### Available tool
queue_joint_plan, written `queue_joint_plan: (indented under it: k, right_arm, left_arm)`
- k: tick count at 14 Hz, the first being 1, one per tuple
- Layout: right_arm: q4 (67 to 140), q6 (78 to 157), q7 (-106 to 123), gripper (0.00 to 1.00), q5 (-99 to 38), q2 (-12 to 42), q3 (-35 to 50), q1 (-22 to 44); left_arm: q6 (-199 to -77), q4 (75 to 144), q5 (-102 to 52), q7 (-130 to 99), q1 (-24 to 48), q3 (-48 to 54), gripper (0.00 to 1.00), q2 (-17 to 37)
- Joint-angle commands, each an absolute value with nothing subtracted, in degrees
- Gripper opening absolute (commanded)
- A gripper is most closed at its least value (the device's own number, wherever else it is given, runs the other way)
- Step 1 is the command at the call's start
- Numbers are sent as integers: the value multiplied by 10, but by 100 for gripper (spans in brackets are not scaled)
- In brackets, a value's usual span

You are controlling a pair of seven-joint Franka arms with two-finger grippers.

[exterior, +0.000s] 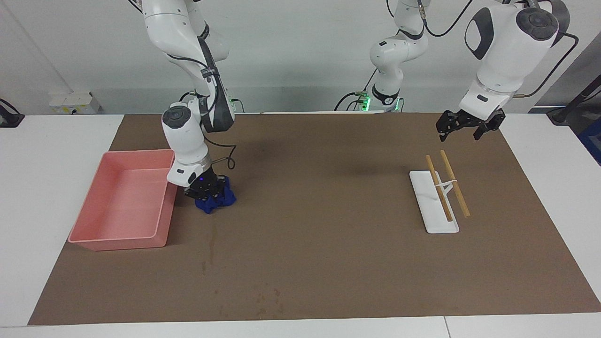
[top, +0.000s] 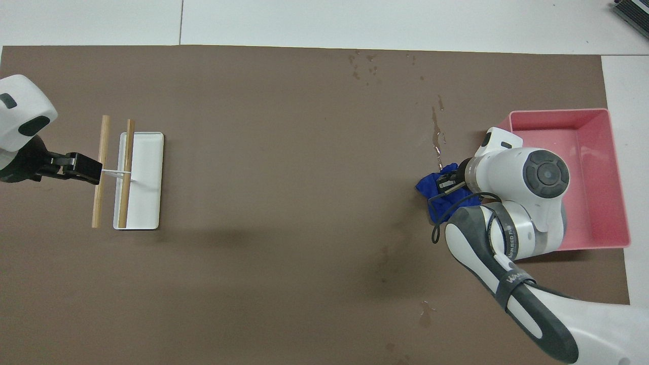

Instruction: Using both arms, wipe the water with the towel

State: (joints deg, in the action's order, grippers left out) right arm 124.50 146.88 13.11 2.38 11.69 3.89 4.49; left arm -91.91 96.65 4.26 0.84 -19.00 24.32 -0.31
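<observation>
The blue towel [exterior: 215, 201] [top: 430, 190] lies bunched on the brown mat, pressed down by my right gripper [exterior: 206, 190] [top: 448, 181], which is shut on it. It sits beside the pink bin, at the end of the water [exterior: 212, 238] [top: 436, 136] that is nearer to the robots. The water is a thin, faint streak running away from the towel. My left gripper [exterior: 462, 127] [top: 83, 170] hangs open and empty, high over the mat by the wooden sticks, at the left arm's end of the table.
A pink bin [exterior: 117, 244] [top: 557, 112] stands at the right arm's end. A white tray [exterior: 425, 188] [top: 149, 152] carries two wooden sticks [exterior: 454, 185] [top: 103, 152]. Small dark spots [exterior: 267, 300] [top: 365, 66] mark the mat farther from the robots than the water.
</observation>
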Motion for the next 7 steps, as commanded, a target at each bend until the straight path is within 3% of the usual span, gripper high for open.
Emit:
queue_joint_plan:
  k: [1, 3, 7]
  right_arm:
    - [1194, 1477, 145, 0, 56, 144, 43, 31]
    - [1152, 1477, 146, 0, 67, 162, 44, 21]
    - [1076, 1480, 146, 0, 71, 225, 44, 20]
  left_arm:
    - [-909, 975, 41, 13, -104, 174, 100, -8]
    - [-917, 991, 36, 5, -46, 105, 100, -16]
    - [-921, 952, -20, -2, -1, 41, 100, -13]
